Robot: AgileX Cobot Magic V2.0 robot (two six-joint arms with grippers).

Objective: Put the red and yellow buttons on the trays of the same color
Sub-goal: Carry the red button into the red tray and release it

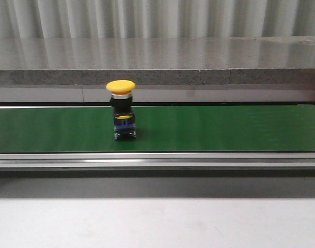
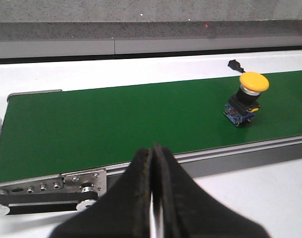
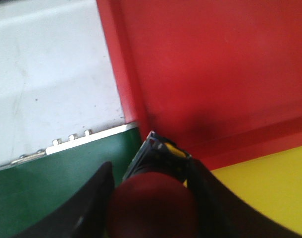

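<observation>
While the right gripper [image 3: 153, 198] pinches the red button [image 3: 153, 206] over the corner of the red tray [image 3: 215, 64], right beside the yellow tray [image 3: 270, 188], a release now risks dropping it across that border. The left gripper [image 2: 153, 163], fingers pressed together, hangs near the green belt [image 1: 224, 129], where the yellow button [image 1: 121, 109] stands upright, unattended.

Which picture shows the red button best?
The right wrist view. Only there does the red button appear, its round cap close up and a bit blurry between the right gripper fingers, above the red tray. The front and left wrist views show only the yellow button.
</observation>
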